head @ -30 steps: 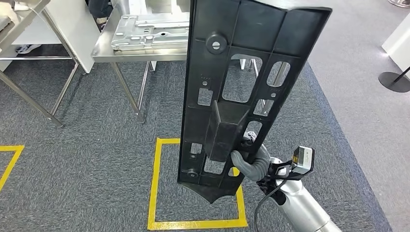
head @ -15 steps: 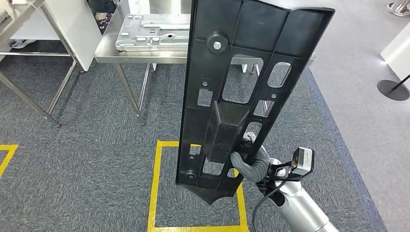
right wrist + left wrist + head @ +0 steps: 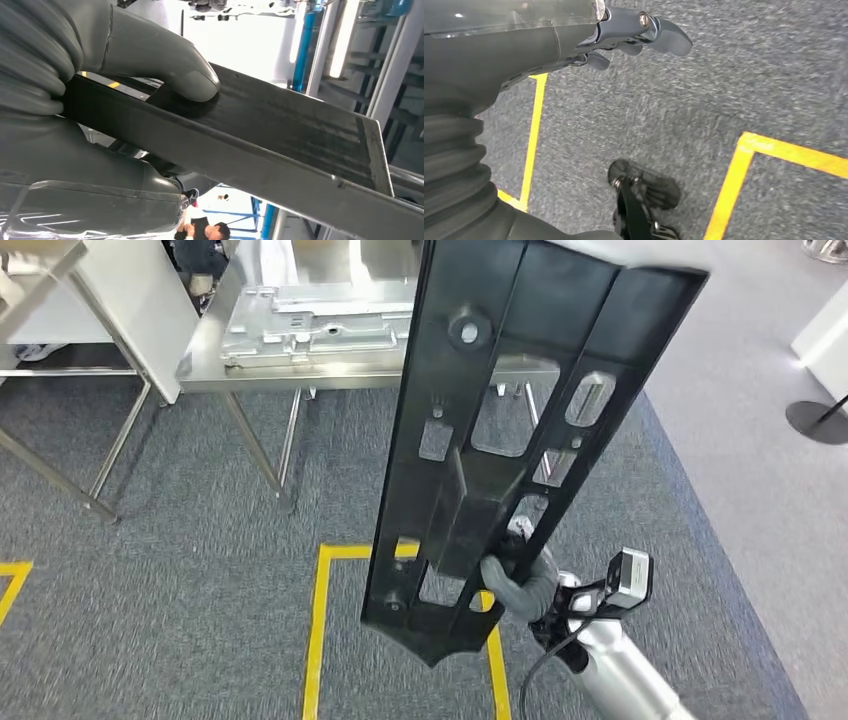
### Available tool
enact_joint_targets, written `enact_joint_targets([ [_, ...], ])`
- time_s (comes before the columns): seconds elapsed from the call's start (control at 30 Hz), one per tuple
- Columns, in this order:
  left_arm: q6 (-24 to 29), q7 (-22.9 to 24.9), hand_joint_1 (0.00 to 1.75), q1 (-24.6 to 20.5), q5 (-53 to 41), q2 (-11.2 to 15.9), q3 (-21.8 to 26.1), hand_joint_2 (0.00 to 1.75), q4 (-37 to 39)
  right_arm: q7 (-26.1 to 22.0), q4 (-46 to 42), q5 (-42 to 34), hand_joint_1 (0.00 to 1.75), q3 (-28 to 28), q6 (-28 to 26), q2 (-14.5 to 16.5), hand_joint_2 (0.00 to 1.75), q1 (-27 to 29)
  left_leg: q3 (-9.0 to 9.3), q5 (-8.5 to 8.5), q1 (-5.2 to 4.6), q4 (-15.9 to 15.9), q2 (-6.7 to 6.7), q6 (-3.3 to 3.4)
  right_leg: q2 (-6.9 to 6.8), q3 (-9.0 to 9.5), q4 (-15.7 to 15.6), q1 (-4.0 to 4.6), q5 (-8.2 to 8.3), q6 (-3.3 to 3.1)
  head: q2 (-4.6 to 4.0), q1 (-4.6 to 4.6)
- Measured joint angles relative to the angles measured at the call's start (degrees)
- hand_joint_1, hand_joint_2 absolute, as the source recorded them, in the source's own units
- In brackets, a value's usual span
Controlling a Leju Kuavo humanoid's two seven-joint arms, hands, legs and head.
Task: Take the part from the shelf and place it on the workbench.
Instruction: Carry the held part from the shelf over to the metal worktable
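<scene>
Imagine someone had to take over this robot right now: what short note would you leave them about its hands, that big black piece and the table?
Right hand: grips the long black part near its lower end, holding it up on end, tilted.
Left hand: holds nothing, hangs over the grey carpet.
Workbench: steel table ahead, with a metal plate lying on it.
Done: the part is picked up.
Left: reach the workbench and lay the part on it, probably beside the plate.

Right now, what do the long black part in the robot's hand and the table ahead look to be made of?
Black part: likely molded plastic, matte, with raised ribs and cut-out windows. Table: looks like stainless steel, a shiny brushed top on thin metal legs. The right hand grips the part.
</scene>
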Motion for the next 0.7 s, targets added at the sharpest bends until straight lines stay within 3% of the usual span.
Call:
enact_joint_targets([
  [0.07,0.0,-0.07,0.0,0.14,-0.02,0.22,0.01,1.75,0.0,0.01,-0.02,0.14,1.75,-0.12,0.28,0.11,1.75,0.67,-3.51,-1.28,0.16,3.97,0.01,-0.37,0.1,0.79,0.03,-0.01,-0.74,0.0,0.0,-0.08],
  [0.1,0.0,-0.08,0.0,0.24,-0.03,0.27,0.01,1.75,0.0,0.01,-0.02,0.27,1.75,-0.26,0.51,0.2,1.75,0.95,-3.95,-0.15,0.25,3.08,0.02,-0.49,0.2,1.31,0.07,-0.04,-1.15,0.07,-0.01,-0.08],
  [0.17,0.0,-0.11,0.0,0.41,-0.1,0.43,0.01,1.75,0.0,0.01,-0.02,0.59,1.75,-0.68,1.02,0.49,1.75,1.23,-2.31,5.19,0.46,-3.91,0.03,-0.43,0.37,2.5,0.17,-0.11,-2.13,0.39,-0.01,-0.09],
  [0.23,0.01,-0.15,0.0,0.37,-0.19,0.61,0.02,1.75,0.0,0.0,-0.02,0.92,1.75,-1.11,1.33,0.84,1.75,1.31,-0.51,8.27,0.29,-9.83,0.05,0.05,0.43,3.24,0.38,-0.06,-2.97,0.94,0.0,-0.1],
  [0.37,0.12,-0.11,0.0,0.18,-0.2,0.91,0.06,1.75,0.0,0.03,-0.18,1.46,1.75,-1.62,1.56,1.3,1.75,1.5,0.09,8.79,0.07,-10.96,-0.02,1.56,0.44,3.58,0.6,-0.02,-4.06,2.35,-0.01,-0.09],
  [0.43,0.17,-0.08,0.0,0.11,-0.15,0.95,0.13,1.75,0.0,-0.02,-0.39,1.6,1.75,-2.01,1.63,1.44,1.75,1.46,0.51,8.65,0.29,-11.38,-0.01,2.15,0.41,2.14,3.77,-0.1,-5.9,2.83,0.0,-0.04],
  [0.53,0.18,-0.07,0.0,-0.02,0.0,0.99,0.39,1.75,0.0,-0.02,-0.45,1.67,1.75,-2.27,1.69,1.56,1.75,1.61,0.8,8.19,0.19,-11.45,-0.02,2.82,0.37,-4.75,15.39,-0.25,-10.0,3.24,0.0,-0.03],
  [0.57,0.21,-0.03,0.0,-0.01,0.06,0.98,0.51,1.75,0.0,0.01,-0.44,1.71,1.75,-2.26,1.7,1.58,1.75,1.72,0.93,8.01,0.13,-11.43,-0.06,2.89,0.37,-6.51,17.65,-0.3,-10.03,3.28,0.0,-0.03],
  [0.6,0.25,0.03,0.0,0.02,0.1,0.97,0.65,1.75,0.0,0.03,-0.43,1.74,1.75,-2.26,1.71,1.61,1.75,1.79,1.14,7.8,0.08,-11.4,-0.11,2.9,0.37,-7.17,17.63,-0.33,-8.86,3.23,0.0,-0.03],
  [0.63,0.29,0.1,0.0,0.07,0.14,0.96,0.78,1.75,0.0,0.03,-0.44,1.77,1.75,-2.26,1.72,1.62,1.75,1.82,1.47,7.58,0.02,-11.38,-0.17,2.84,0.36,-6.62,15.25,-0.33,-6.65,3.06,0.0,-0.03],
  [0.7,0.34,0.21,0.0,0.11,0.14,0.87,0.97,1.75,0.0,0.03,-0.47,1.79,1.75,-2.28,1.8,1.62,1.75,1.76,2.17,7.08,-0.16,-11.33,-0.25,2.6,0.32,-3.6,7.1,-0.1,-1.79,2.36,0.0,-0.04],
])
